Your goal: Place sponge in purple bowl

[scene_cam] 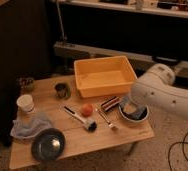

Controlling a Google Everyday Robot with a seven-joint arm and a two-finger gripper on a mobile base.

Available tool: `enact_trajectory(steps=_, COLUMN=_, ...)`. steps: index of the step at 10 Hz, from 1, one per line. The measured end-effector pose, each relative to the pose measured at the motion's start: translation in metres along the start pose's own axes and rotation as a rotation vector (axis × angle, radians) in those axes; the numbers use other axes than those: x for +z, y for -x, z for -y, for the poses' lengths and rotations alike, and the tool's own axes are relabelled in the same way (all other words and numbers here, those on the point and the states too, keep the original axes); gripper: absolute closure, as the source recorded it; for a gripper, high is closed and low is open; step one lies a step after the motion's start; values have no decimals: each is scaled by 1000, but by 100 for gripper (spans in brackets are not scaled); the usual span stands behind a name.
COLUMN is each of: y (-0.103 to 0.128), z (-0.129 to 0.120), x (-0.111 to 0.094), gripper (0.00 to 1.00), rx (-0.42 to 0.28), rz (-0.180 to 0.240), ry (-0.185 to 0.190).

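Wooden table on speckled floor, dark cabinet to the left, dim room. White arm reaches in from the right. Gripper high over purple bowl at table's right edge, pincer clamped together on sponge, which is held well above the bowl's rim. Yellow tub behind. Pale cloth and dark dish front left, well apart from the bowl

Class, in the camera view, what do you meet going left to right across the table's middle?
White cup, can, orange ball, striped packet, purple bowl; the gripper holds the sponge high above the bowl.
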Motion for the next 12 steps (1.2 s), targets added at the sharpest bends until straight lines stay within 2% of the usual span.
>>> enact_trajectory(steps=1, y=-28, z=5, x=9, gripper=85, rx=71, rz=-13, ry=-1)
enact_trajectory(steps=2, y=-60, z=10, x=28, gripper=85, rx=160, rz=-24, ry=-1)
enact_trajectory(steps=5, y=-89, z=13, x=56, gripper=85, rx=211, rz=-8, ry=-1)
enact_trajectory(steps=12, y=-85, z=13, x=57, gripper=85, rx=207, rz=-5, ry=1)
